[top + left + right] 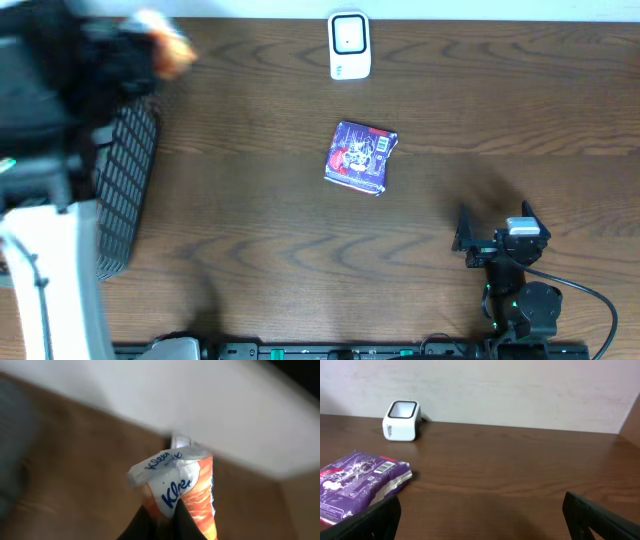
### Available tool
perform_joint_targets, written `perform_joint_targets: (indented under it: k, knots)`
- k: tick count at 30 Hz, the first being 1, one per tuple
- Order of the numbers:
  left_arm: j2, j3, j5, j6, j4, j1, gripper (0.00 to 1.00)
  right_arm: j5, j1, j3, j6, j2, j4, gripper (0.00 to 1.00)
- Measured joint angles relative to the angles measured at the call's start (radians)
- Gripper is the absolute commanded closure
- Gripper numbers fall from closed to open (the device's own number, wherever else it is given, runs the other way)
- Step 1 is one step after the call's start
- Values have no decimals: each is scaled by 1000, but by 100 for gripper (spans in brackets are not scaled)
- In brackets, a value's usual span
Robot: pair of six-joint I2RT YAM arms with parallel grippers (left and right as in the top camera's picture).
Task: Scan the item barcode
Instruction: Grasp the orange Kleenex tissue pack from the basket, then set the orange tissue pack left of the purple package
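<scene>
1. Nearest the left wrist lens: a tissue pack (180,492), orange and white with blue lettering, soft film wrap. The left fingers (162,527) are clamped tight on its lower end, and the rest stands free above them.
2. From overhead the pack (172,52) is held aloft at about 10 o'clock, well apart from the scanner (349,45) at the worktop's (250,250) 12 o'clock edge. This part of the view is smeared, so the pack's tilt cannot be read.
3. No barcode shows on the faces in view, so I cannot tell which side carries it.
4. Risk: the grip is at one end of a floppy pack. The free end may sag or twist on the way over and turn the code away from the scanner window, giving no read.
5. Risk: crinkled glossy film may wrinkle or glare over the code, and this would also spoil the read.
6. Risk: a purple packet (361,157) lies mid-worktop, at 6 o'clock from the scanner. A low approach could nudge it, or present the wrong code.
7. Risk: a dark crate (125,180) sits at 9 o'clock beneath the left arm. A dropped pack could land in it.
8. The right fingers (485,525) are spread fully wide and hold nothing. They sit between 3 and 4 o'clock, clear of the packet.
</scene>
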Motion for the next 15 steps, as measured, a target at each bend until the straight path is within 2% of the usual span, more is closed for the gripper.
perform_joint_targets:
  k: [6,15]
  knots:
    - [164,-31,-116,114,-116,-224,93,0,0,0,0,0,0,1]
    - [503,-40,-175,198,-138,-339,92,0,0,0,0,0,0,1]
